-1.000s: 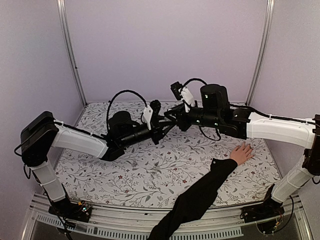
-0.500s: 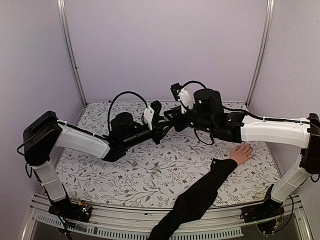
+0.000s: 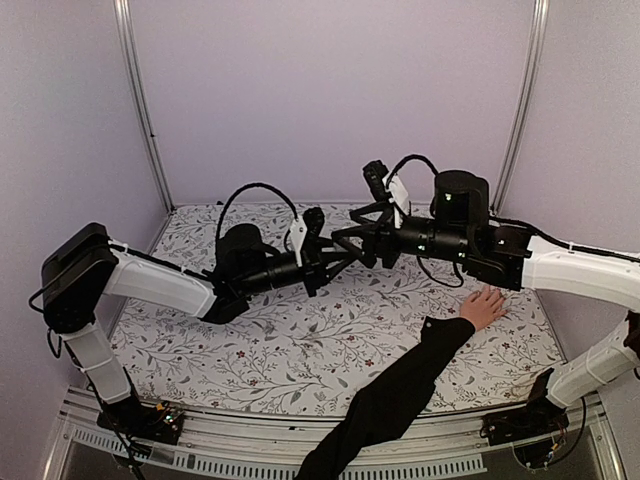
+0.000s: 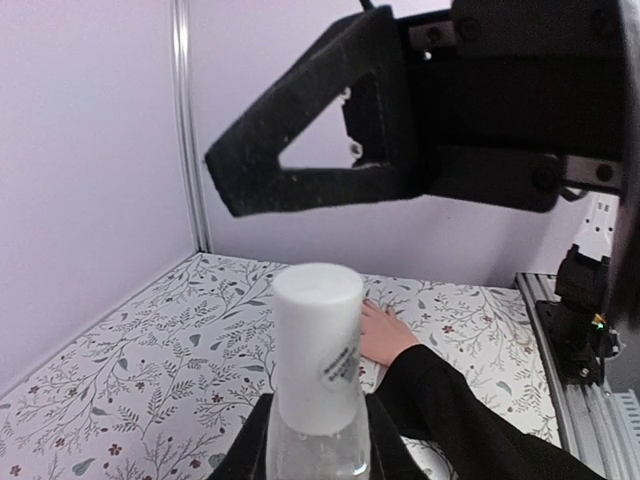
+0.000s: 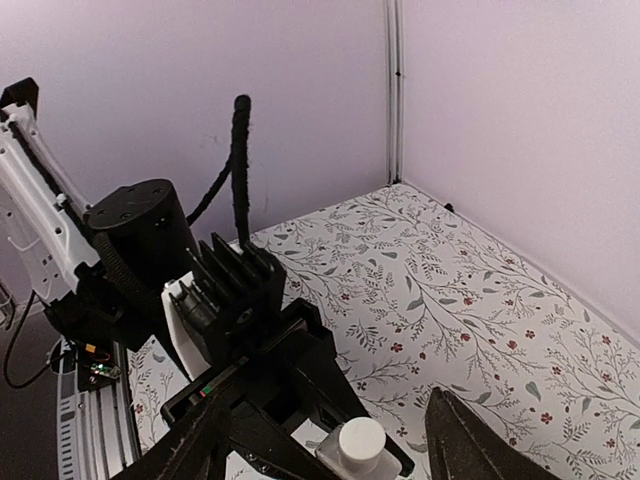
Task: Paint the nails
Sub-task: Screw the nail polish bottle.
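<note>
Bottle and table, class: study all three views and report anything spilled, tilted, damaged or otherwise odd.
Nothing stands out. The bottle sits upright in the left gripper, cap on, nothing spilled; the hand lies flat on the table.

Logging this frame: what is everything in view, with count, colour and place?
bottle: one, pale translucent with white cap, held above the table's middle
person's hand: one, light-skinned, flat on the cloth at the right
nails: on that hand, too small to judge colour
sleeve: one, black, from the near edge to that hand
cloth: one, white floral, covering the table
left robot hand: black, shut on the bottle
right robot hand: black, open, at the bottle's cap
</note>
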### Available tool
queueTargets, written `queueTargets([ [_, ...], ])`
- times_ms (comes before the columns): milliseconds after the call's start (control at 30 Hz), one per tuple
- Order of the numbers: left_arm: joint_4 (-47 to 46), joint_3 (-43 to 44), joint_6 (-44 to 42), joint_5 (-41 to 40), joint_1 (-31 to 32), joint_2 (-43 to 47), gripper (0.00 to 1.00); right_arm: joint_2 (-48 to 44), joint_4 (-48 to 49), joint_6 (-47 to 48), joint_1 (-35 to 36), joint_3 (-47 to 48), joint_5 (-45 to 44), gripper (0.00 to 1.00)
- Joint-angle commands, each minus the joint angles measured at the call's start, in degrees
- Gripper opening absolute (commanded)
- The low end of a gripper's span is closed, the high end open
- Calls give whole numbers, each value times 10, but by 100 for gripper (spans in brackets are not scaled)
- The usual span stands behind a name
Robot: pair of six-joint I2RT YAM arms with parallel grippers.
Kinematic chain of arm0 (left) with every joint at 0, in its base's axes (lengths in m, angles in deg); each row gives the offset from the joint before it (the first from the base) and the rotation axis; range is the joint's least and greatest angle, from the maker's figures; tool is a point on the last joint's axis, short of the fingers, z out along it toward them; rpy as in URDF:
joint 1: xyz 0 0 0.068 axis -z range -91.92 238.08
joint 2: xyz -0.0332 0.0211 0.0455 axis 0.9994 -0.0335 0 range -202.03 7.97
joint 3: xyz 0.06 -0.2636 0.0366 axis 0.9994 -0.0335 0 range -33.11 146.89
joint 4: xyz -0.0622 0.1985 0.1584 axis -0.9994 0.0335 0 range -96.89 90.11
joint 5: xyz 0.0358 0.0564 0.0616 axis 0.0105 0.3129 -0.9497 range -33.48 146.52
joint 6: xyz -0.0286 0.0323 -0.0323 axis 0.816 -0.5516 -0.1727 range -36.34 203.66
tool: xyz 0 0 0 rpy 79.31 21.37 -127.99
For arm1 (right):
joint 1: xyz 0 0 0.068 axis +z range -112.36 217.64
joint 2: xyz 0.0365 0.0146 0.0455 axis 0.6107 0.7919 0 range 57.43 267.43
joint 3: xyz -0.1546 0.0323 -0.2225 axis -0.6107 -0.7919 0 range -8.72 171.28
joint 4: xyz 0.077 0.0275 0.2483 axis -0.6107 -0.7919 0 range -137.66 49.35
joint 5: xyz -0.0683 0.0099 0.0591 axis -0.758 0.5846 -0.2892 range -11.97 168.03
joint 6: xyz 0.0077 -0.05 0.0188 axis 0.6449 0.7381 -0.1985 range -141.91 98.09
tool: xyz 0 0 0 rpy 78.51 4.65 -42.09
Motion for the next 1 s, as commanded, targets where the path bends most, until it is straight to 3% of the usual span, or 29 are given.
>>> queueTargets([
  [0,-24,-6,-2,96,-1,22,0,-27,-29,58,-18,-6,139,69],
  [267,-32,5,11,210,-1,17,0,-16,-116,133,-25,35,272,57],
  [467,-43,8,20,237,-1,15,0,-12,-133,150,-26,43,288,44],
  [567,-43,9,21,243,-2,16,0,-5,-146,158,-27,48,291,42],
  [767,-45,10,22,252,-1,15,0,7,-149,161,-26,56,298,30],
  [967,-41,9,20,234,-2,19,0,14,-150,155,-27,63,287,8],
])
